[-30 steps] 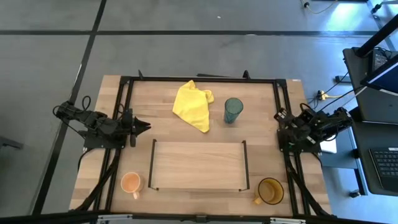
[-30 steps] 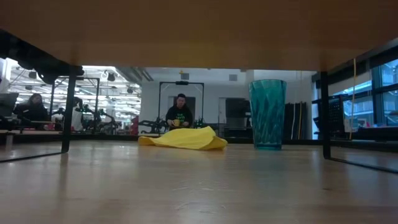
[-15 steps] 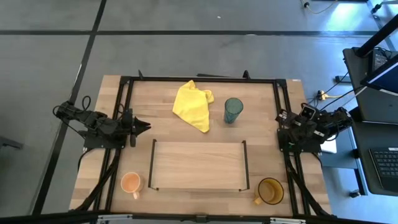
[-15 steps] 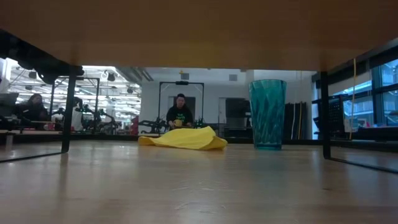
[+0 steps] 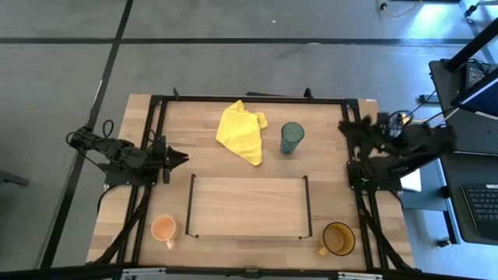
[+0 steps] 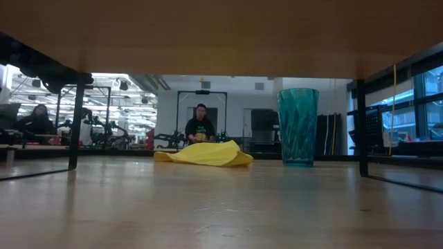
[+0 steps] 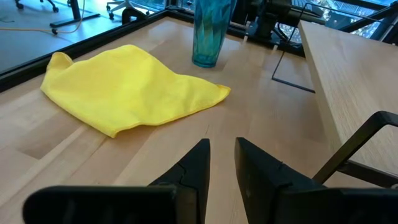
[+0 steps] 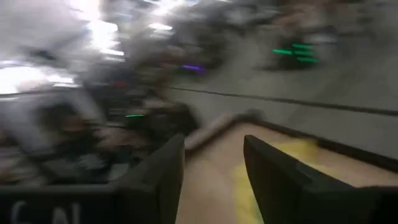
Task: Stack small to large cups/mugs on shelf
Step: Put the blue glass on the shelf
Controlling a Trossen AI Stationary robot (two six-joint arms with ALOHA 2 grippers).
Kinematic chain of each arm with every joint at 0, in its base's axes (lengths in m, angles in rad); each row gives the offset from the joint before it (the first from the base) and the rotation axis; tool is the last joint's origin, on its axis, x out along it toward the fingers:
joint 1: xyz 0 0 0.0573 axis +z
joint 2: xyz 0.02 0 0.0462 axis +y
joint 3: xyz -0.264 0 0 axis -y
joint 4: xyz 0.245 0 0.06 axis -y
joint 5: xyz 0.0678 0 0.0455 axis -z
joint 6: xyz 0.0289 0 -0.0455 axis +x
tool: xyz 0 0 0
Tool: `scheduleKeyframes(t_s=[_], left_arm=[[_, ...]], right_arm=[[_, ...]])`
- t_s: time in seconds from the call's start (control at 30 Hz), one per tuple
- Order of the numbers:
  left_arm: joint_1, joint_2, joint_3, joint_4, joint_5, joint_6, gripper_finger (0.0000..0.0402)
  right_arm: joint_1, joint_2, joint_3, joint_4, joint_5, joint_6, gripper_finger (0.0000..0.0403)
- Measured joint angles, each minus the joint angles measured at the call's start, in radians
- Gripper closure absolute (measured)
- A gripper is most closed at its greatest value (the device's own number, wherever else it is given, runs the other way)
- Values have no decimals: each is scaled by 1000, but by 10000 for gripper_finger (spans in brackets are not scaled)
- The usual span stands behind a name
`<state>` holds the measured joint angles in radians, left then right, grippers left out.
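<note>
Shelf [image 5: 247, 206] bare; right claw [image 5: 350, 127] blurred, spread; left claw [image 5: 180, 157] narrowly parted

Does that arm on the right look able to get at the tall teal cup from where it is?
Probably yes. The right gripper, jaws open and empty, is at the table's right edge, level with the teal tumbler. Only bare tabletop lies between them; the yellow cloth sits on the tumbler's far side.

A light-wood tabletop with a black frame [image 5: 210, 117] carries a crumpled yellow cloth [image 5: 241, 131], a tall teal ribbed tumbler [image 5: 292, 138] just beside it, a low light-wood shelf with black uprights [image 5: 247, 206], a small pale-orange mug [image 5: 163, 229] and an amber-brown translucent mug [image 5: 338, 239] flanking the shelf.
</note>
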<state>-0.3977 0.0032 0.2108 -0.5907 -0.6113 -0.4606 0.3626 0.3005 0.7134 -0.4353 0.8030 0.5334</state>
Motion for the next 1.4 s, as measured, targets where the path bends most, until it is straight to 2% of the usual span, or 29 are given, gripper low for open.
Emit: scheduleKeyframes(t_s=[0.07,0.2,0.3,0.37,0.53,0.6,0.77,0.83,0.93,1.13,1.3,1.4], left_arm=[[0,0,0,0,0,0,333],[0,0,0,0,0,0,333],[0,0,0,0,0,0,333],[0,0,0,0,0,0,333],[0,0,0,0,0,0,333],[0,0,0,0,0,0,333],[0,0,0,0,0,0,333],[0,0,0,0,0,0,333],[0,0,0,0,0,0,333],[0,0,0,0,0,0,333],[0,0,0,0,0,0,333],[0,0,0,0,0,0,333]], right_arm=[[0,93,131,-161,69,135,235],[-17,327,315,-380,42,352,235],[-81,542,458,-530,-22,439,235],[-156,686,582,-700,-79,519,235],[-348,984,852,-1141,-301,621,235],[-403,1059,894,-1111,-364,556,235],[-528,1171,917,-872,-611,262,235],[-574,1210,915,-895,-662,197,235],[-642,1237,915,-991,-665,114,235],[-775,1228,914,-967,-693,-50,235],[-945,1186,839,-929,-814,-177,235],[-1062,1149,748,-875,-938,-249,235]])
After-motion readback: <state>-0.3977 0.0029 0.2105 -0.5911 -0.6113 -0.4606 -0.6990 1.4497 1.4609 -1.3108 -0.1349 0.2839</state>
